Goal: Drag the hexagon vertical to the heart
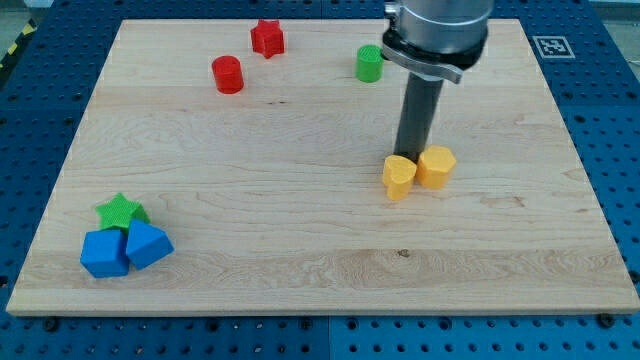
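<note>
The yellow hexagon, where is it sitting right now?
The yellow hexagon sits right of the board's centre, touching the yellow heart on its left. My tip stands just behind the two.

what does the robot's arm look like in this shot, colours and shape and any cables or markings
Only its lower end shows. A wide grey cylindrical housing enters from the view's top, with a black ring and a silvery bracket beneath it. From there a straight dark rod runs down to my tip, just behind the yellow heart and yellow hexagon. No cables or markings are visible.

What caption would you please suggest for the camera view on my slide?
My tip rests just behind the touching yellow heart and yellow hexagon on the wooden board.
</note>
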### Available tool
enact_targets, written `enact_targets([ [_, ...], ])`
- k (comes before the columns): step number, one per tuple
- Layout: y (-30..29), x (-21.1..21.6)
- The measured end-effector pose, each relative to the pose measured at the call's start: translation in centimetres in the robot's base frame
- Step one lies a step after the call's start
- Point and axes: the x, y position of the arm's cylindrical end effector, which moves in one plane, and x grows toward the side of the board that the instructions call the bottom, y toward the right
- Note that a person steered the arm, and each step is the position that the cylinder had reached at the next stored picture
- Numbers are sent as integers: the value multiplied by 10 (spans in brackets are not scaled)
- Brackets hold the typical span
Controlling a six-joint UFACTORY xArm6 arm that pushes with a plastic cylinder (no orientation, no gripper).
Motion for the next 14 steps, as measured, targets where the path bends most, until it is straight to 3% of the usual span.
enact_targets([
  [7, 103, 15],
  [9, 87, 42],
  [13, 9, 49],
  [14, 9, 71],
])
